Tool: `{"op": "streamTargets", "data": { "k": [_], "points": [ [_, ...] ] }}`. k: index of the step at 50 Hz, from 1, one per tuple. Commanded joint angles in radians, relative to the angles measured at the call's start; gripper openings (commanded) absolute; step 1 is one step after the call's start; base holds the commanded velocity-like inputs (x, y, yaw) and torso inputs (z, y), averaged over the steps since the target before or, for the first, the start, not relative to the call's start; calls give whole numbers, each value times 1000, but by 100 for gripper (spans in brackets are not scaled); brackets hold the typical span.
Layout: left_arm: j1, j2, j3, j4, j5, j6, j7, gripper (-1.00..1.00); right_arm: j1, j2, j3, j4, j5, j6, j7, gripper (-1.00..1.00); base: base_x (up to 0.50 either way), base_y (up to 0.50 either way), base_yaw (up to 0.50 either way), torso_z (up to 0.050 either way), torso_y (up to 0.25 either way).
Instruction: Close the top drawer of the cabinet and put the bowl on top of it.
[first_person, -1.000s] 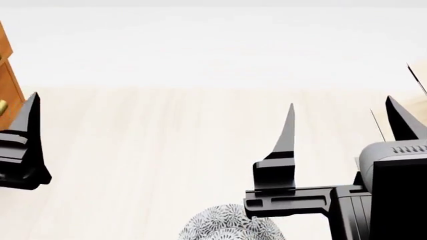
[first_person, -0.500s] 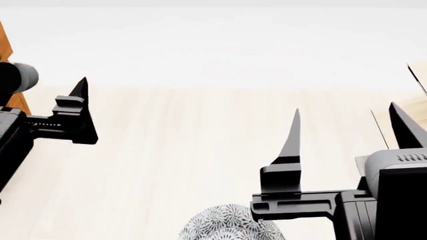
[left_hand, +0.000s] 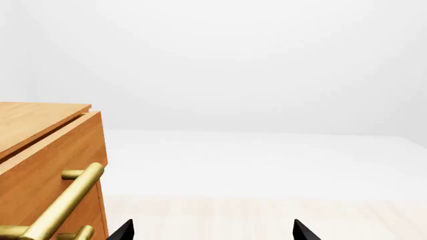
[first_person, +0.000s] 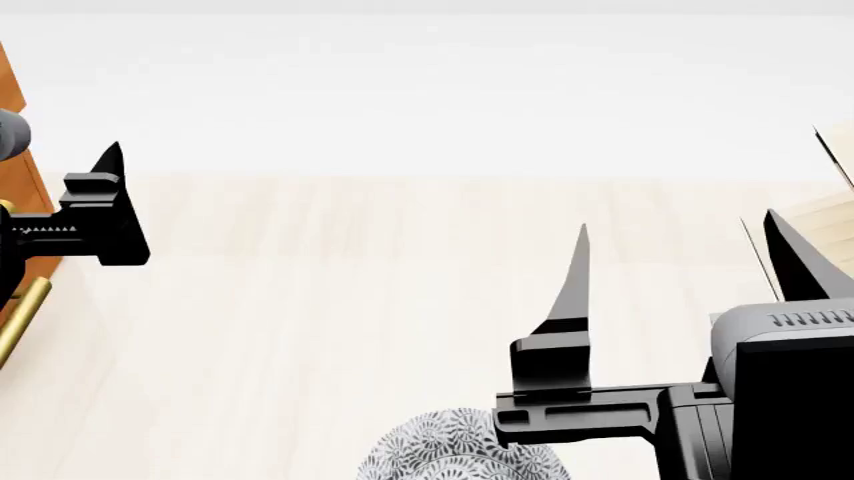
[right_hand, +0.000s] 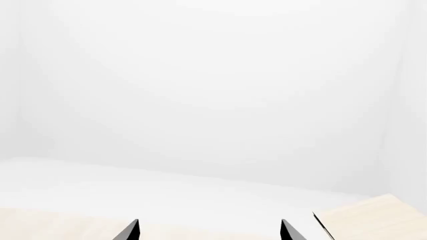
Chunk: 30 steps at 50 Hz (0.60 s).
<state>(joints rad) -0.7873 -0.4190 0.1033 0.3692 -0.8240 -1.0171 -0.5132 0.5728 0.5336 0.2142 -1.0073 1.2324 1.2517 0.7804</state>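
Note:
The orange-brown cabinet (left_hand: 37, 120) fills one lower corner of the left wrist view. Its top drawer (left_hand: 63, 155) stands slightly out from under the cabinet top, with a thin dark gap along the upper edge. The drawer's brass handle (left_hand: 67, 200) lies close beside my left gripper (left_hand: 213, 232), which is open and empty. In the head view only one left finger (first_person: 110, 205) shows, next to the cabinet (first_person: 16, 150) and handle (first_person: 19, 318). The patterned bowl (first_person: 461, 452) sits at the bottom edge, just below my open, empty right gripper (first_person: 677, 225).
A pale wooden rack (first_person: 817, 212) with thin black rods stands at the right edge, and its corner (right_hand: 373, 217) shows in the right wrist view. The pale wood tabletop (first_person: 347, 300) stretches between the arms to a white wall.
My left gripper rose from the lower left, swung right, then came back left toward the cabinet. The brass handle now shows in the head view. The right gripper has barely shifted.

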Motion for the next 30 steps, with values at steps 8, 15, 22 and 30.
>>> {"op": "streamTargets", "data": {
  "k": [8,15,22,30],
  "points": [
    [69,-49,-43,-16,6,32,11,100,2,8,-48,10,-18,-28,11,100,0,0,0,0,0],
    [66,-65,-62,-23,1,27,5,100,-4,13,-64,12,-31,-45,8,100,0,0,0,0,0],
    [66,-76,-67,-42,17,32,-5,100,0,29,-59,15,-7,-52,22,100,0,0,0,0,0],
    [64,-83,-73,-61,28,35,-16,100,-8,35,-70,20,-24,-71,13,100,0,0,0,0,0]
  ]
}}
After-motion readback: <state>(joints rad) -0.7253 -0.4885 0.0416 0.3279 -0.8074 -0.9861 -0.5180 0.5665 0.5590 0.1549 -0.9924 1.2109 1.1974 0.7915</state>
